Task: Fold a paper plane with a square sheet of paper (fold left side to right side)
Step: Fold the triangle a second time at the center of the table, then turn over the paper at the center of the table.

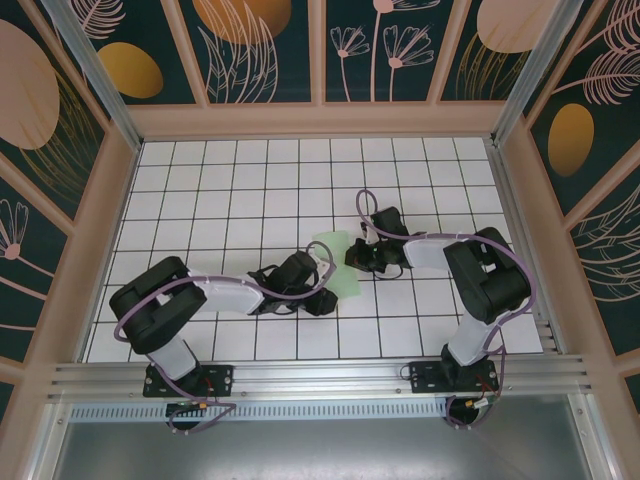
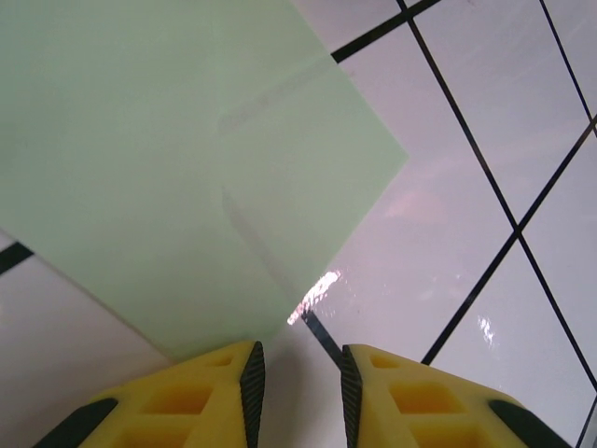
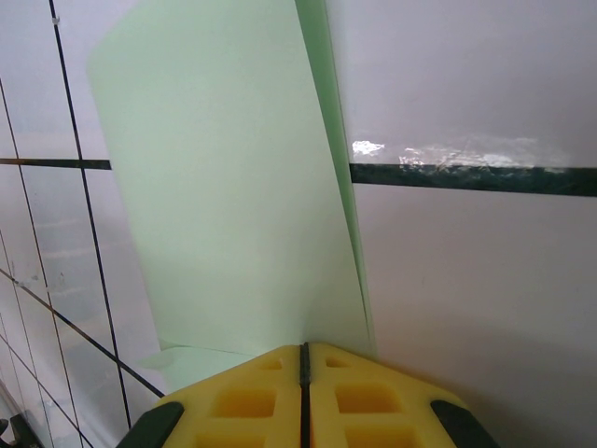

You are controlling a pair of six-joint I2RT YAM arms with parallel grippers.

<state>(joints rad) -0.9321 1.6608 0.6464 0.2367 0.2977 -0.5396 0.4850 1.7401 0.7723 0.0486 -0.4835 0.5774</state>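
The sheet point(image 1: 340, 268) lies between the grippers, its right edge pinched and lifted by the closed right gripper point(image 3: 304, 359), its left corner just ahead of the part-open, empty left gripper point(image 2: 298, 373).

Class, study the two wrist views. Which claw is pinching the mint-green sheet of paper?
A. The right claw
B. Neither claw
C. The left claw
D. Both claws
A: the right claw is shut on the edge of the sheet of paper, while the left claw has a gap between its fingers, with the sheet lying ahead of it.
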